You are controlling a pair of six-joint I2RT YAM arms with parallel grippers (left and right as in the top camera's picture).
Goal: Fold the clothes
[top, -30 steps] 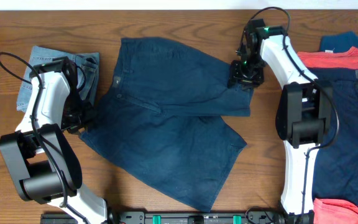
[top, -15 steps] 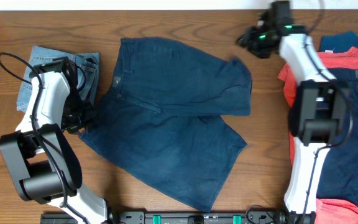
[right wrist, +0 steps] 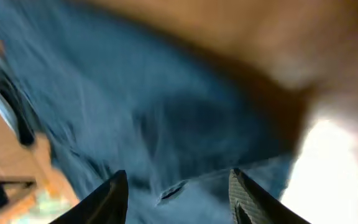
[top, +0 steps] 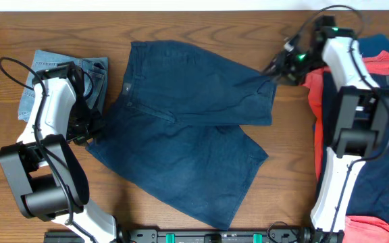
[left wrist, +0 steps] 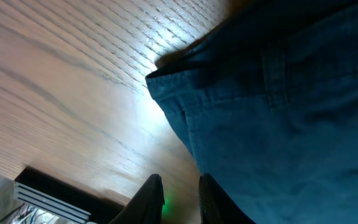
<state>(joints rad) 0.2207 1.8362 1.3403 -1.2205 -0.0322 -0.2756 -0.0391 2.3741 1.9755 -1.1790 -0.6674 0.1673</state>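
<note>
Nearest me, the left pincer [left wrist: 179, 200] sits low over the tabletop [top: 289, 155], fingers drawn close with a slit of wood showing between. I cannot tell whether it holds the waist corner of the dark blue shorts [top: 181, 135], which meets one finger and spreads away from it. Farther out, the right pincer [right wrist: 176, 186] is released, fingers wide, above the hem of the shorts' upper leg, with a red-and-navy clothes pile [top: 383, 135] just to its right.
</note>
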